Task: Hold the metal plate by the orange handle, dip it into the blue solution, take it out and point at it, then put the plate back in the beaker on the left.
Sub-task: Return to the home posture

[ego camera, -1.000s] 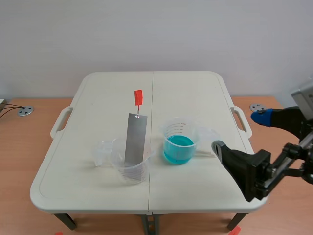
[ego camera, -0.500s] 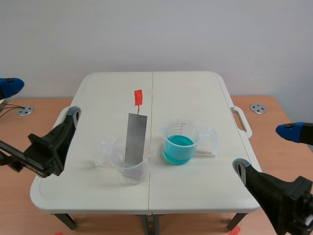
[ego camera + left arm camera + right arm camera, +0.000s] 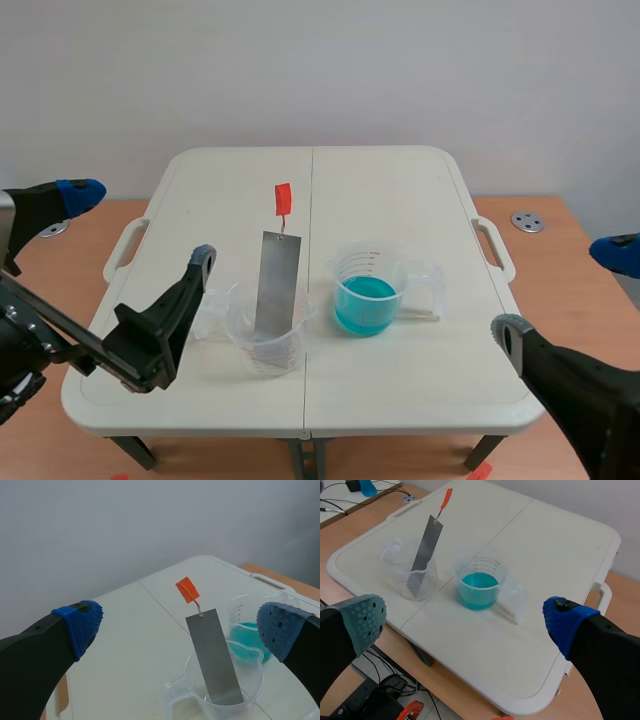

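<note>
While metal plate (image 3: 277,285) leans in left beaker (image 3: 268,352) on desk (image 3: 380,200), we reckon it's light, stiff, slick. Orange handle (image 3: 283,198) up top on thin wire (image 3: 196,606) is spot to pinch, may swing. Nothing held: left gripper (image 3: 141,222), right gripper (image 3: 560,289) both spread wide.

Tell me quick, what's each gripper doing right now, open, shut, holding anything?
Left gripper: open, holding nothing.
Right gripper: open, holding nothing.
</note>
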